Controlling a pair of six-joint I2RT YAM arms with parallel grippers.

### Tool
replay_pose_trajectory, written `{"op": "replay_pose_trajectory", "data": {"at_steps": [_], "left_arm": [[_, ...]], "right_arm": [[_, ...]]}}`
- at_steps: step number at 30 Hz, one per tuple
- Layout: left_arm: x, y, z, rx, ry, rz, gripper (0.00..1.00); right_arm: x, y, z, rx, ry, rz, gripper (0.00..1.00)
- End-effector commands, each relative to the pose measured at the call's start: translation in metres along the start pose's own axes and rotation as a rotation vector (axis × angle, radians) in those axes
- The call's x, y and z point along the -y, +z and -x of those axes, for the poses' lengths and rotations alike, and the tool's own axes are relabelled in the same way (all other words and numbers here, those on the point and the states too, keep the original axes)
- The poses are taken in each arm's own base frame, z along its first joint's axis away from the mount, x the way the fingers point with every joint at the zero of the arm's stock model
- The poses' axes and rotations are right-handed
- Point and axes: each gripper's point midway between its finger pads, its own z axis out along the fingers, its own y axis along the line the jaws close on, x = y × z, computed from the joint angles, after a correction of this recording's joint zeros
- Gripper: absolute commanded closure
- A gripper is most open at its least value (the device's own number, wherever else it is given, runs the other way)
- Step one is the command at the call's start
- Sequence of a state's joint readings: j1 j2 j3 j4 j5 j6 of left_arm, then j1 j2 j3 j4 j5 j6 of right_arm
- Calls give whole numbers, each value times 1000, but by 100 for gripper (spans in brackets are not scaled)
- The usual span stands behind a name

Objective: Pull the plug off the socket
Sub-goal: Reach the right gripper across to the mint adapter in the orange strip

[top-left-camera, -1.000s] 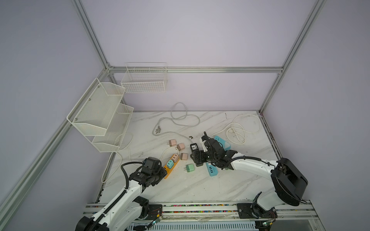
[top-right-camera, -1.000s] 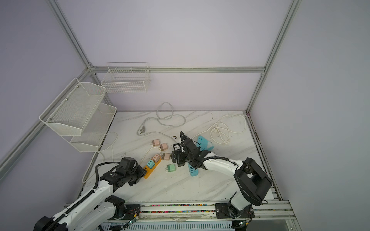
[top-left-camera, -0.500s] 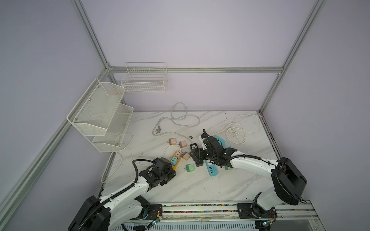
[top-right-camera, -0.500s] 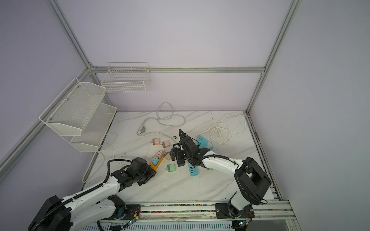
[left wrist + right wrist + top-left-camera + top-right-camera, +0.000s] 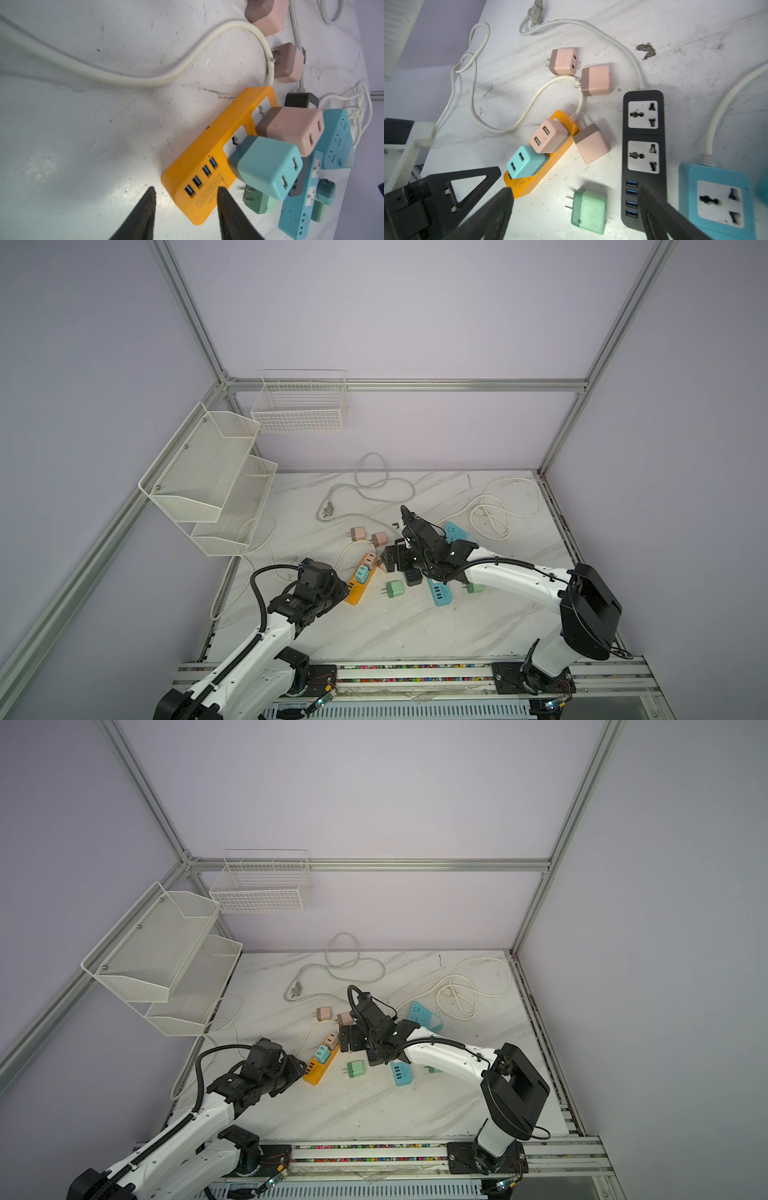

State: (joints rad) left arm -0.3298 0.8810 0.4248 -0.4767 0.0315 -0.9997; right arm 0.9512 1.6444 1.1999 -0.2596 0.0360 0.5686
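Marble tabletop: left gripper narrowly parted at end of orange power strip, gripping nothing; right gripper spread wide, empty.

Your two top views sit high at the front, looking down and toward the back wall, so you get the whole marble table and the wire baskets. They're almost the same shot, just nudged sideways. Your left wrist cam is low and really close, peering past the left gripper along the tabletop at the USB end of the orange power strip. Your right wrist cam rides higher, looking down past the right gripper at that same strip plus the black strip. All four views share the orange strip.
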Motion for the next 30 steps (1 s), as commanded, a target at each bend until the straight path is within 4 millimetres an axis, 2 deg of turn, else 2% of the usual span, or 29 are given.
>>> {"op": "replay_pose_trajectory", "data": {"at_steps": [1,6,11,16,21,26,30], "left_arm": [[40,-8,19,5,90,-133,52],[35,3,22,-11,84,-116,52],[40,14,21,-20,77,-165,52],[42,22,9,-90,64,-188,55],[48,23,-8,-139,57,-245,58],[70,27,-34,-178,78,-313,60],[76,31,-43,-215,90,-306,63]], "right_arm": [[4,3,-8,-25,20,-114,5],[-15,14,-19,-47,31,-149,11],[-27,21,-27,-57,12,-155,16],[-29,22,-26,-55,30,-172,17],[-21,16,-23,-33,107,-221,17],[-15,19,-27,-41,147,-258,20],[-14,19,-28,-33,158,-276,21]]}}
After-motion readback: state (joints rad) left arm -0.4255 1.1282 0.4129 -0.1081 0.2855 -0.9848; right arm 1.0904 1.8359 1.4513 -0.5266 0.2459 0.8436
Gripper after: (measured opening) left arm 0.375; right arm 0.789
